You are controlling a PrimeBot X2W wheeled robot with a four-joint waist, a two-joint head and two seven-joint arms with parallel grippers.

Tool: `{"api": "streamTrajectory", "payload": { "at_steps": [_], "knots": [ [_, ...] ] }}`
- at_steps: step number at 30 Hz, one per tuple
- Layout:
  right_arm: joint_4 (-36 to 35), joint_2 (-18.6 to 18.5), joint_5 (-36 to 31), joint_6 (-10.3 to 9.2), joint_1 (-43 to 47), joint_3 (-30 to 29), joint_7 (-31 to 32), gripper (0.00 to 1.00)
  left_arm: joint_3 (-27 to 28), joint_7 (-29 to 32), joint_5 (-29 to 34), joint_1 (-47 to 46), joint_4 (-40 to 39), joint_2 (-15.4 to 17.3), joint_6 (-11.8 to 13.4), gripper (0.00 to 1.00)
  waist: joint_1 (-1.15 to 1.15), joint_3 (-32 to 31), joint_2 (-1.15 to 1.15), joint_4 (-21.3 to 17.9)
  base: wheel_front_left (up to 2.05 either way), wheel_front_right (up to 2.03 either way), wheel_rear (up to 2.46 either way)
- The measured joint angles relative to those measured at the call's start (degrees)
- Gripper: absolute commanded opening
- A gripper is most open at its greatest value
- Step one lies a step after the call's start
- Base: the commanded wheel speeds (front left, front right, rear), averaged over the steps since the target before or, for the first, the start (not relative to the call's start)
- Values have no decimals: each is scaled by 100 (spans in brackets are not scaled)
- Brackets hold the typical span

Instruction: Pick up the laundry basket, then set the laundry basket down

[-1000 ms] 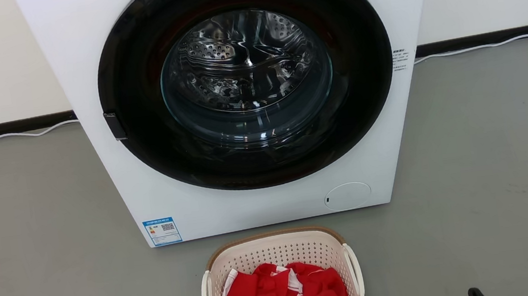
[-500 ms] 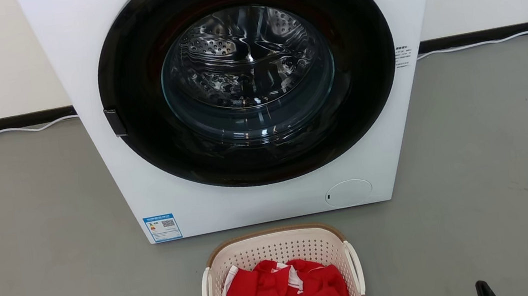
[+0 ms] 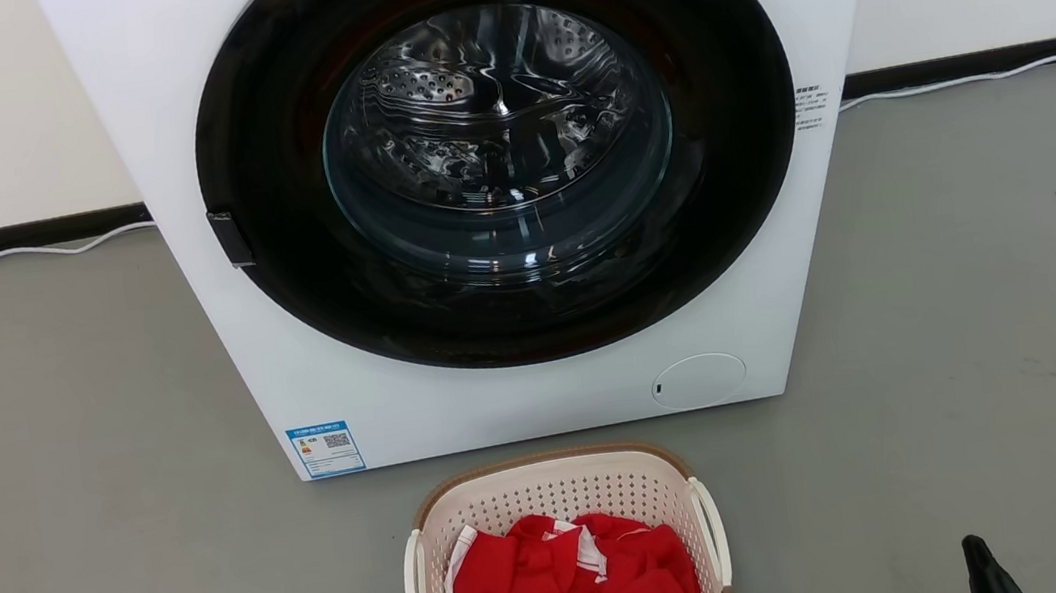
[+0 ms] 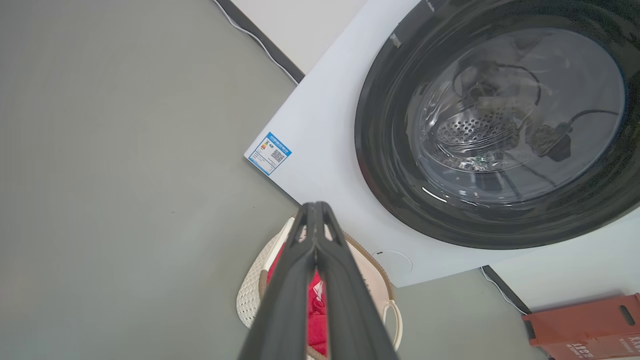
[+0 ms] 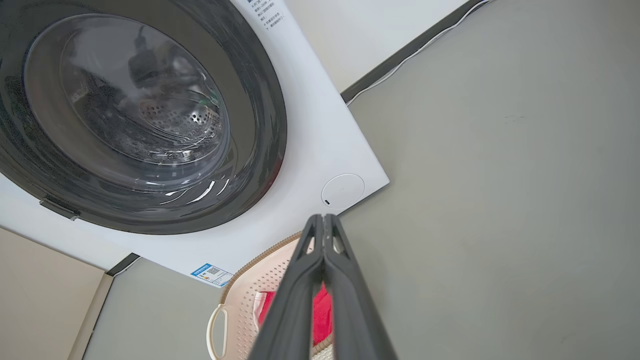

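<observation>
The laundry basket [image 3: 563,502] sits on the grey floor [image 3: 102,439] at bottom centre of the head view. It holds red clothes [image 3: 574,588] and stands just before the white washing machine [image 3: 462,415]. The left pincer [image 4: 315,207] and right pincer [image 5: 323,218] are both clenched, empty.

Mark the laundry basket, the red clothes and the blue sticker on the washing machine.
laundry basket [image 3: 553,497]: head view, on its perforated far wall.
red clothes [image 3: 574,588]: head view, middle of the heap.
blue sticker [image 3: 326,448]: head view, centre of the label.
</observation>
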Motion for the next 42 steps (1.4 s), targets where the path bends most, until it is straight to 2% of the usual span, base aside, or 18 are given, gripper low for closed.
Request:
{"api": "streamTrajectory", "payload": {
  "at_steps": [42],
  "knots": [
    [-203, -41, 2862, -11, -355, -276, 687, 0, 156, 675, -2320, -392, -216, 43, 0, 0, 0, 170, 0, 59, 0, 0, 0]
  ]
}}
